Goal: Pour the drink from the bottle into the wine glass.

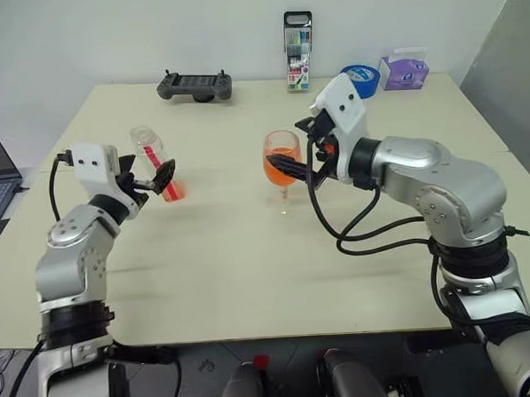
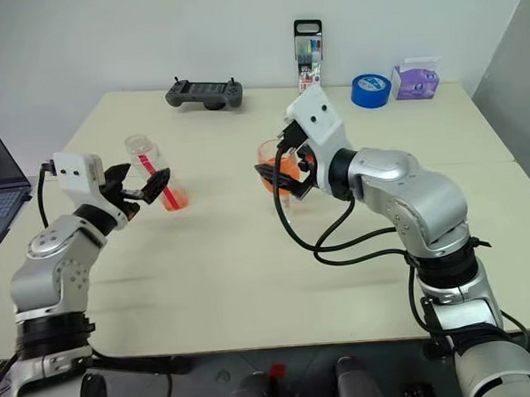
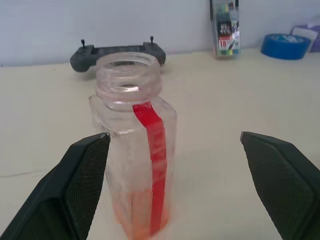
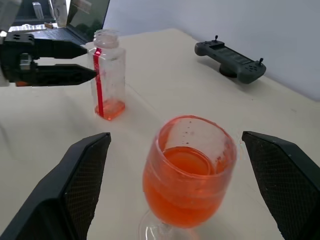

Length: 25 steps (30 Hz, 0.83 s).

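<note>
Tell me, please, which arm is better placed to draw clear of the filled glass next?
The right. Its open gripper flanks the glass without touching it, so it likely only needs to back away. The left gripper stands open around the nearly empty bottle, apart from the glass.

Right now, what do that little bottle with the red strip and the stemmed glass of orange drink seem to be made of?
The small clear bottle looks like thin glossy plastic: a moulded threaded neck and slightly cloudy walls. The clear stemmed wine glass seems to be glass, smooth and shiny, though clear plastic cannot be ruled out.
</note>
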Motion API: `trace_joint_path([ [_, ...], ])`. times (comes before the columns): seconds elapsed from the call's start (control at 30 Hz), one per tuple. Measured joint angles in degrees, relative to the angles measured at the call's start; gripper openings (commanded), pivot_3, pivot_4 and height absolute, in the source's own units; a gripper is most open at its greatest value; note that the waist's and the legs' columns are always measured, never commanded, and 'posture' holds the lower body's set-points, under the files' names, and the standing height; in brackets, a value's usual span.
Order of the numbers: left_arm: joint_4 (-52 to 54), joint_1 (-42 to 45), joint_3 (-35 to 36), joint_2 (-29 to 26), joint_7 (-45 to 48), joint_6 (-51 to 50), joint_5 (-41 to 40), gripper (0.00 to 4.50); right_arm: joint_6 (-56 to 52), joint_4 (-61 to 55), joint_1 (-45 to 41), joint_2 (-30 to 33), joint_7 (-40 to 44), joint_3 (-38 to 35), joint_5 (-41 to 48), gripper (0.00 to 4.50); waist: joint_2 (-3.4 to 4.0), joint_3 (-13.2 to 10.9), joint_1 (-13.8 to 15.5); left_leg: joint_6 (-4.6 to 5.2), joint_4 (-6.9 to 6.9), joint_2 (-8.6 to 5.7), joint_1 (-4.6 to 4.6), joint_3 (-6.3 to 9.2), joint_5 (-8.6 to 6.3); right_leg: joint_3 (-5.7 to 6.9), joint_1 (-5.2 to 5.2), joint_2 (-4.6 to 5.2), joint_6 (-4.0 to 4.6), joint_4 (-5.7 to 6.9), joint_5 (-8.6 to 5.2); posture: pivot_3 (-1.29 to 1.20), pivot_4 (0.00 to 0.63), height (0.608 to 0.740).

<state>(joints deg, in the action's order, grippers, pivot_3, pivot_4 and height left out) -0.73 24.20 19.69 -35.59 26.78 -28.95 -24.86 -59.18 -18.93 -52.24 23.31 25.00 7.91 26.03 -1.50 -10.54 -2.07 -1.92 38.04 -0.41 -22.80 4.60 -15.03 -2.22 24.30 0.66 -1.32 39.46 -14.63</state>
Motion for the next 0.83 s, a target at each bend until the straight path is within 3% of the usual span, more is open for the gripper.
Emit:
trace_joint_path([
  [0.37,6.2,-0.6,3.7,-9.1,11.8,-7.9,-10.9,4.47,-4.0,-3.9,-0.3,6.3,5.4,-7.3,6.4,4.50,0.01,0.0,0.3,0.00,-0.01,-0.03,-0.03,-0.02,0.00,0.03,-0.19,0.01,0.02,-0.42,0.01,0.00,0.150,0.740],
  [0.53,9.9,4.2,0.3,-14.8,20.1,-11.0,-14.6,4.47,-6.5,-7.4,3.0,10.1,6.4,-11.3,10.0,4.50,0.05,0.0,0.3,0.01,-0.08,-0.05,0.04,-0.15,-0.01,-0.05,-0.23,-0.02,0.01,-0.44,0.00,0.00,0.150,0.740],
  [0.83,4.7,8.9,-7.9,-13.8,25.8,-10.5,-13.0,4.47,-7.5,-10.5,8.3,13.5,5.3,-13.7,11.5,4.50,0.13,-0.1,0.1,0.02,-0.09,0.08,0.00,-0.28,-0.01,0.00,-0.17,-0.20,0.01,-0.42,0.00,0.00,0.150,0.740],
])
